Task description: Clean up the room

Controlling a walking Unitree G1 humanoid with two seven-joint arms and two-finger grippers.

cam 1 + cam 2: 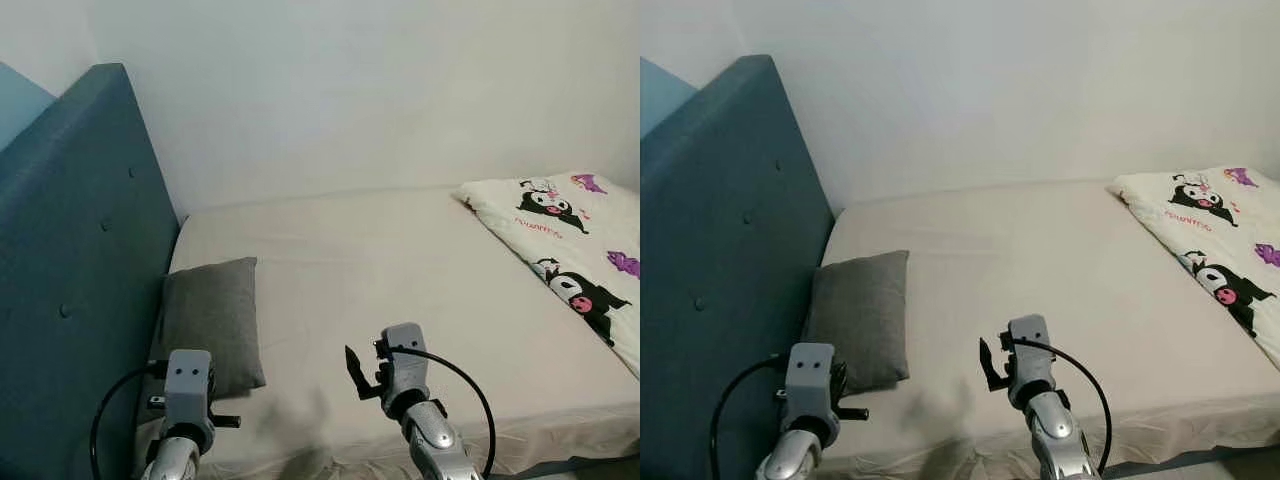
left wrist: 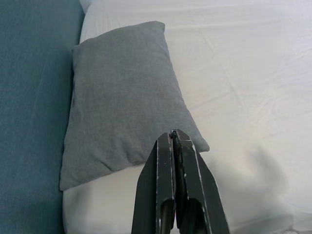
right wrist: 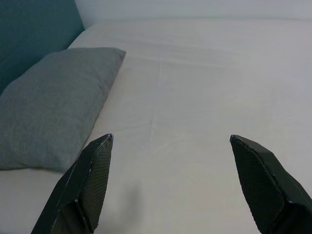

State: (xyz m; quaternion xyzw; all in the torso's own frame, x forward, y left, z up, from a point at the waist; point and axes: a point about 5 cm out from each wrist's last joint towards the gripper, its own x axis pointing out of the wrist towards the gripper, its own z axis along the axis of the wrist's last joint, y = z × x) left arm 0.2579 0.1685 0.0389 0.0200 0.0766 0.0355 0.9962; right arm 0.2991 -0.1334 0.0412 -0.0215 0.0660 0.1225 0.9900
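A grey pillow (image 1: 210,320) lies on the beige sheet of the bed (image 1: 400,260), leaning against the teal headboard (image 1: 70,260). My left gripper (image 2: 173,135) hangs shut and empty just in front of the pillow's near edge. Over the bare sheet to the right of the pillow (image 3: 48,107), my right gripper (image 3: 170,140) is open with nothing between its fingers. A white blanket with black and purple cartoon figures (image 1: 575,250) lies spread on the bed's right side.
A plain white wall (image 1: 380,90) runs behind the bed. The bed's front edge (image 1: 560,420) lies beneath my arms, with a strip of dark floor at the lower right corner.
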